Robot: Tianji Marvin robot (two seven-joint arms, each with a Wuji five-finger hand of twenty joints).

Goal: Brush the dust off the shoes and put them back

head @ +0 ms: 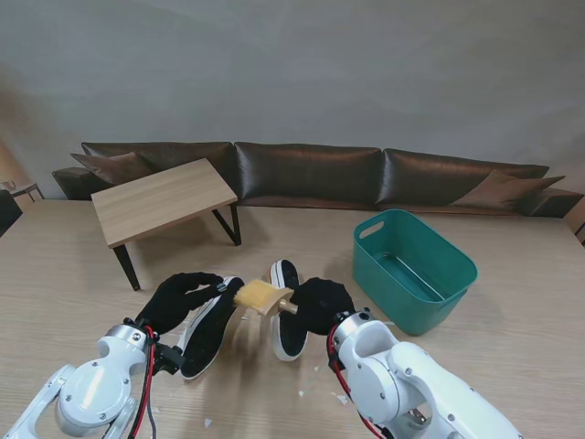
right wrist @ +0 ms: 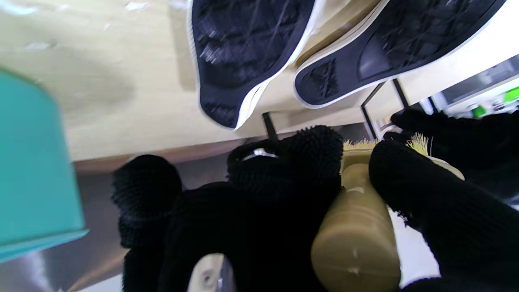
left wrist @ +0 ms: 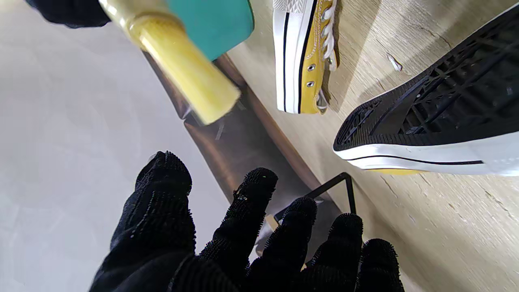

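Fingers of the right hand [head: 320, 305] grasp the brush [head: 260, 297], while the left hand [head: 180, 299] is open beside one shoe [head: 208, 327] on the desk [head: 512, 366]. I judge brushing is at its end; the other shoe [head: 287, 311] lies beside it, and neither is put back.

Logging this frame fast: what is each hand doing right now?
Left hand: open beside the left shoe, tipped sole-out.
Right hand: shut on the brush, fingers wrapped around its handle.

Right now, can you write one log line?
left robot hand: open beside shoe | right robot hand: holding brush | other shoe: on table
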